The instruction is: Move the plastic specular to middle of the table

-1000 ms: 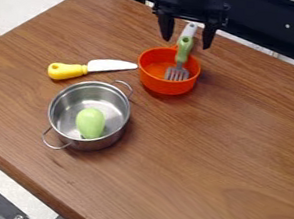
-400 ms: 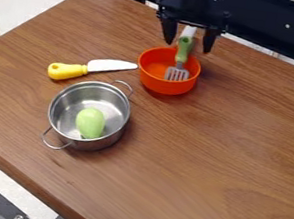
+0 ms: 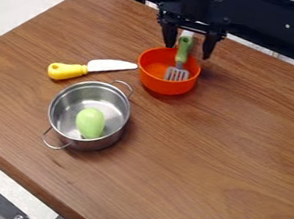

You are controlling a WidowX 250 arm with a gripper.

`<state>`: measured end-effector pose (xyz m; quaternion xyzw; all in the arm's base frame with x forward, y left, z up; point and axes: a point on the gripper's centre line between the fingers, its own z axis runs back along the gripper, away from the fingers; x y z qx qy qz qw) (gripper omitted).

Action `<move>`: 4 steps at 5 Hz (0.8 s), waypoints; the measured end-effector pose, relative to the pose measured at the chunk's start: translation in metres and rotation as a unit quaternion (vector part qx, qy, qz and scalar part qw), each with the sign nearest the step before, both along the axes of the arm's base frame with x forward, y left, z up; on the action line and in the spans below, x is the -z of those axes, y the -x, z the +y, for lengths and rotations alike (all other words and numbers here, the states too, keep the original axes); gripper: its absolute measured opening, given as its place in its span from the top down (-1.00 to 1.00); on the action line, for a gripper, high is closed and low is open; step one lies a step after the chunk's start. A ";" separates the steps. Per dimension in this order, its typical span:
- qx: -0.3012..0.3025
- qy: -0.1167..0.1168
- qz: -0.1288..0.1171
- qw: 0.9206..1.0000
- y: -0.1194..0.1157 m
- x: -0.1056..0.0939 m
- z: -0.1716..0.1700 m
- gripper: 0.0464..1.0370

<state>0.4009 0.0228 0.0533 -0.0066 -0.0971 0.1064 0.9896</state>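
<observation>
Now, gripper: fingers set apart, nothing clamped; it hangs near the table's far edge, above the far side of the orange bowl.
Slotted spatula: head down inside the bowl, green handle leaning out over the rim toward the far edge.
Long axis: from the bowl up toward the arm, passing between the two fingers as seen; one finger on either side, so the gap looks lined up across the handle. Whether they are low enough to grip it, I cannot tell.
Nearer end: the handle; the slotted head lies farther off, toward the near side of the table.
Steel pot: toward the near-left edge, a green vegetable in it; yellow-handled knife beyond, blade pointing at the bowl.
Step in hand: likely lining up the grasp; the transfer is still to do.
Next move: settle around the handle, close across it, lift until the head clears the rim, then carry it toward mid-table.
Risk: the head could snag the rim and drag the bowl, or the spatula could swivel in a loose grip.
</observation>
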 end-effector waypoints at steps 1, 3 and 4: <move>-0.009 -0.003 -0.004 1.000 -0.001 0.000 0.000 -0.85; -0.006 -0.001 -0.005 1.000 0.001 0.007 -0.001 0.28; 0.002 0.005 -0.003 1.000 0.002 0.007 -0.003 0.47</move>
